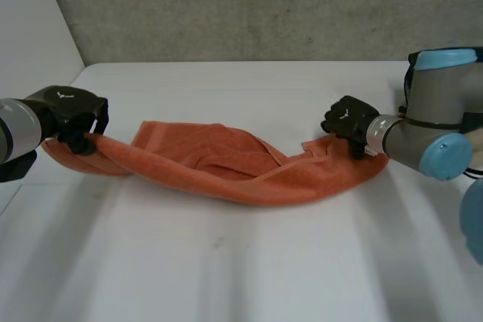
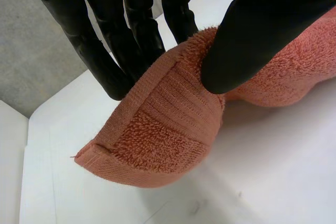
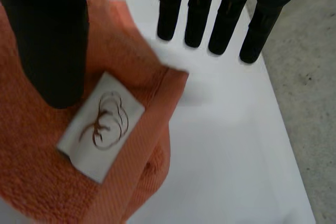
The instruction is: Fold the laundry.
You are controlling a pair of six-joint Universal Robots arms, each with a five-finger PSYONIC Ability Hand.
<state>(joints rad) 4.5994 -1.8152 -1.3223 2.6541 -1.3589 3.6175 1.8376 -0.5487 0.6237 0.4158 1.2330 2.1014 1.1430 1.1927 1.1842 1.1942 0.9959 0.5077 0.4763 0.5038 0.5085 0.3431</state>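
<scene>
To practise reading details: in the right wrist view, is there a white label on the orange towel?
Yes, a white label with a dark looped mark lies on the orange towel by the right hand.

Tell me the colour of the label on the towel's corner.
The label is white with brown looped marks, clearest in the right wrist view.

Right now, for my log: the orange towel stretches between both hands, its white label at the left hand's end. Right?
No: the white label is at the right hand's end of the orange towel, as the right wrist view shows. The rest holds.
</scene>
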